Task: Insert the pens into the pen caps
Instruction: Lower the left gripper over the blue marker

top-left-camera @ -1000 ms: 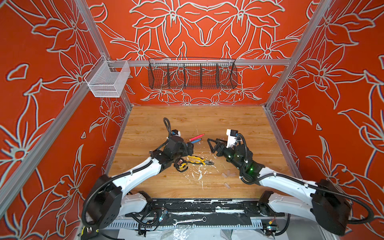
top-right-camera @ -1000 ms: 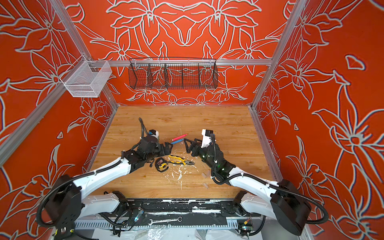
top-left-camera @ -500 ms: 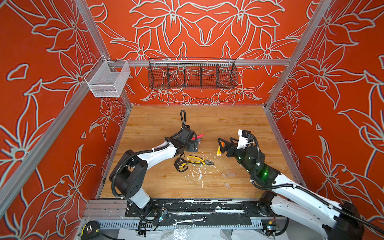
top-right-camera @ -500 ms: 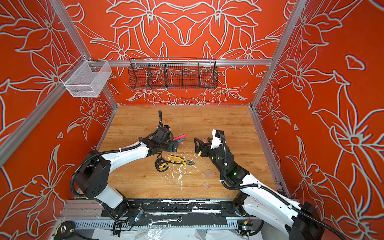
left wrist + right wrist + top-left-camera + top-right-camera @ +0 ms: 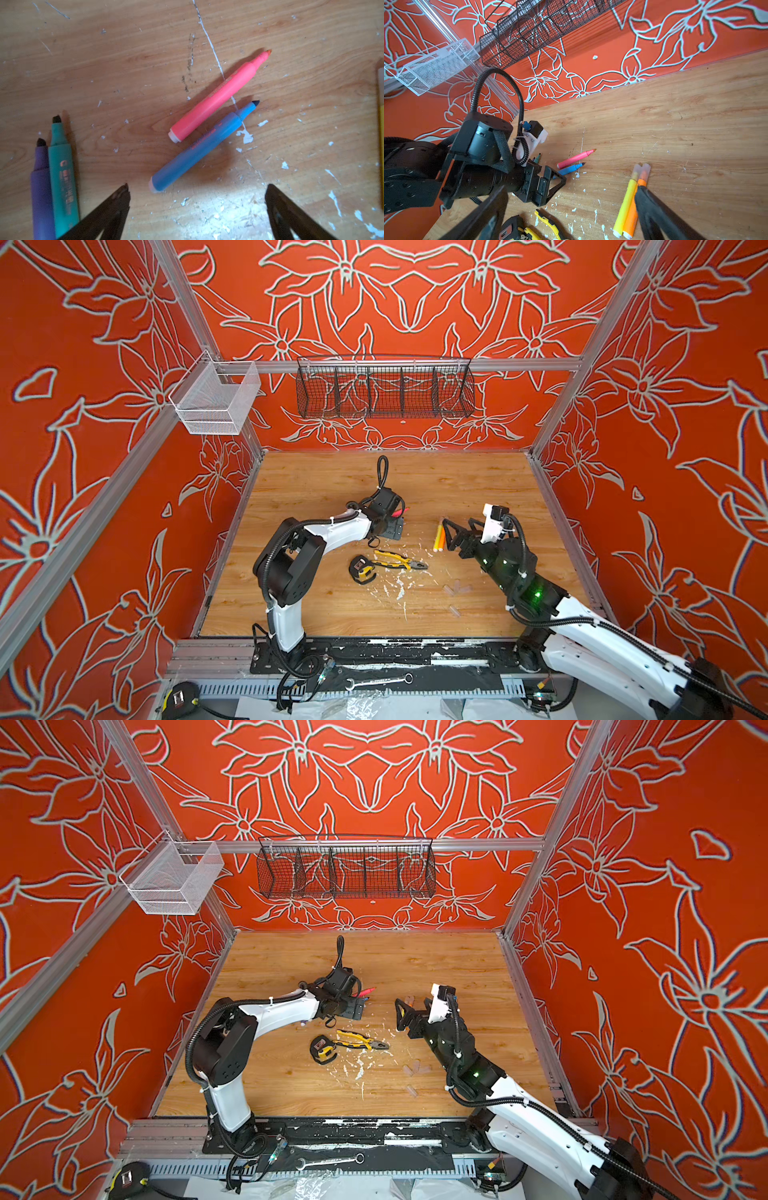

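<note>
Looking down into the cell, we see a pale wood-grain tabletop, scuffed and strewn with white flecks, boxed in by orange walls printed with grey-white flower outlines and framed by aluminium rails. A black wire basket hangs on the back wall, a white mesh basket on the left rail.

Six slim, round-barrelled plastic pens lie flat near the table's middle, in three pairs. The pink pen and blue pen lie side by side, uncapped, pointed tips facing the same way, pale plugs at their blunt ends. The purple pen and green pen touch along their barrels, dark tips bare.

The left claw hovers above the blue pen's blunt end, its black fingers spread wide and gripping nothing. To the right, the yellow pen and orange pen lie touching, with frosted fitted caps over their tips. The right claw stands apart and empty, one finger crossing the orange pen in the wrist view but not touching it.

The loose caps, small clear tubes, lie on bare wood nearer the front edge, well apart from the pens. Yellow-handled pliers and a tape measure lie nearer the front than the two claws.
</note>
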{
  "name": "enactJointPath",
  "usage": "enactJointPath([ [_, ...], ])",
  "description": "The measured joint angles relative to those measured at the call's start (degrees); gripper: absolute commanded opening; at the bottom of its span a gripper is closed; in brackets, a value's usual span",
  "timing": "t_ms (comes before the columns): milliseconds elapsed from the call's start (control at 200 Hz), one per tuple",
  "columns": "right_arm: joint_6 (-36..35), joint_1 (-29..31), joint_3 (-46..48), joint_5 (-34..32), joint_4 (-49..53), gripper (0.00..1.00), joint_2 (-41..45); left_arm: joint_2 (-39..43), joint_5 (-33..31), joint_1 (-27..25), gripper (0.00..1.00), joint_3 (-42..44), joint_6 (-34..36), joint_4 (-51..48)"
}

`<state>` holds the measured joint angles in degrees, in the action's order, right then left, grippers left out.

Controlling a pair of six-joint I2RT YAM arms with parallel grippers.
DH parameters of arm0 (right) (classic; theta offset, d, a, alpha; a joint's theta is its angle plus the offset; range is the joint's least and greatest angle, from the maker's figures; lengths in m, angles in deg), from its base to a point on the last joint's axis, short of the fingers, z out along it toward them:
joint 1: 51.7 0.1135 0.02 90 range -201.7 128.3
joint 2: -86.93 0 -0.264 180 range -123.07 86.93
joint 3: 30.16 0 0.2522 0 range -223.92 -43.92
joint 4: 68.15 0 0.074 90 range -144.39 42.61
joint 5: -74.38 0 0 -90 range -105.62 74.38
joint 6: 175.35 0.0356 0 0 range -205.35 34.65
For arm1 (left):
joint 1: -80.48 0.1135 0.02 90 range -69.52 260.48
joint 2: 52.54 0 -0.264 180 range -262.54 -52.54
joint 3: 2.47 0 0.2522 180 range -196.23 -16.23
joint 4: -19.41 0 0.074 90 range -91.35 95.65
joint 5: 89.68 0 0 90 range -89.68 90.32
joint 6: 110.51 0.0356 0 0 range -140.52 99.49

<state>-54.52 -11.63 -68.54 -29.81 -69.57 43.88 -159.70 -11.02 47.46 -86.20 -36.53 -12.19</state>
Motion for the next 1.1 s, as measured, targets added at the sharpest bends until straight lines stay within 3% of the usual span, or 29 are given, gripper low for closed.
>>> enactJointPath([
  [515, -0.5, -0.4, 1.6, -0.8, 0.0, 0.98, 2.6, -6.4, 4.9, 0.0, 0.89, -5.7, 2.1, -6.3],
  [646, -0.4, -0.4, 1.9, -0.8, 0.0, 0.98, 3.1, -8.2, 6.4, 0.0, 0.82, -8.8, 2.4, -8.5],
  [801, -0.4, -0.6, 2.0, -0.9, 0.0, 0.98, 3.5, -8.3, 7.0, 0.0, 0.60, -9.0, 3.3, -9.7],
  [1101, -0.4, -0.6, 2.3, -0.9, 0.0, 0.98, 3.8, -9.9, 6.5, 0.0, 0.45, -11.6, 3.2, -11.6],
])
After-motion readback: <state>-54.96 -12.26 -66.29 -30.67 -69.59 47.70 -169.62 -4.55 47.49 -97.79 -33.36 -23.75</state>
